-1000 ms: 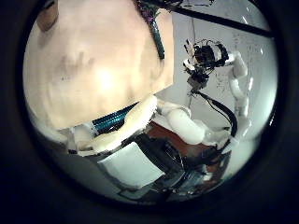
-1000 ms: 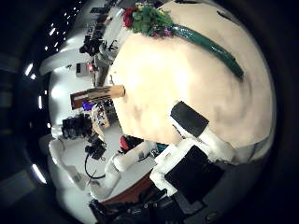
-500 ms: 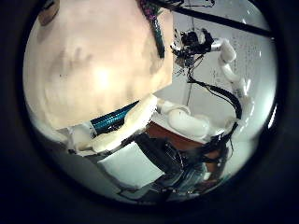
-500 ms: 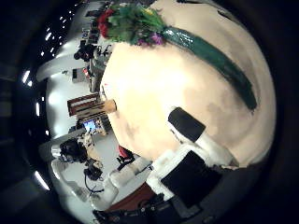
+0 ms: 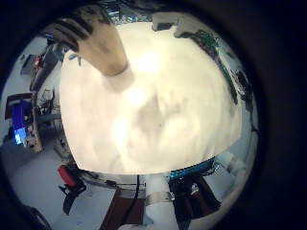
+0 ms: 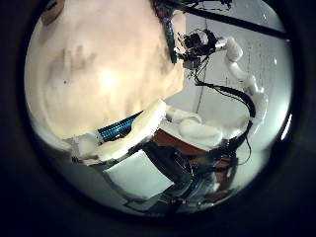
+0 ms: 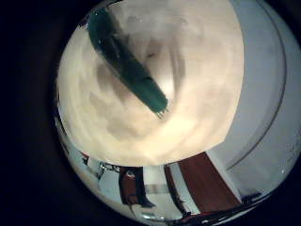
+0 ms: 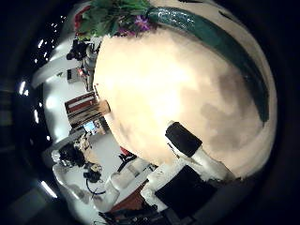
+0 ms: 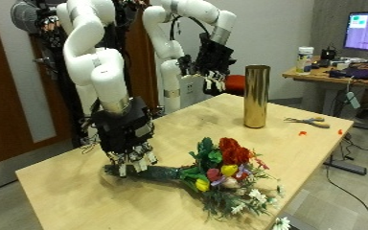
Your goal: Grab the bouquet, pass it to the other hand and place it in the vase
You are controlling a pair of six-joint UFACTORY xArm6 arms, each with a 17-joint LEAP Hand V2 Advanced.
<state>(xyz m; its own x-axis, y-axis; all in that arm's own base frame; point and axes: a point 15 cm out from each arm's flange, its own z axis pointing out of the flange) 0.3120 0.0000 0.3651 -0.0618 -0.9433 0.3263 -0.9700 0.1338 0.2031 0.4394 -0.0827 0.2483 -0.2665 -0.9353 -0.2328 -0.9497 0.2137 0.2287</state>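
In the outside view the bouquet [image 9: 229, 177] lies on the wooden table [image 9: 69, 182], flowers toward the front edge, its green wrapped stem [image 9: 159, 172] under my right hand [image 9: 126, 139]. The right thumb side palm view shows the flowers [image 8: 117, 17] and the stem [image 8: 225, 52] close by. The right little finger side palm view shows the stem [image 7: 127, 61]. The tall gold vase [image 9: 256, 96] stands upright at the far side. My left hand [image 9: 214, 62] hovers open, high beside it.
A pair of scissors [image 9: 306, 121] and a small red bit [image 9: 302, 134] lie on the table past the vase. A desk with a monitor [image 9: 367, 29] stands behind. The left thumb side palm view shows my right hand [image 6: 197, 41] by the table edge.
The right hand has come down closer to the bouquet's stem; stem and flowers fill more of its thumb side palm view. The left hand has held still.
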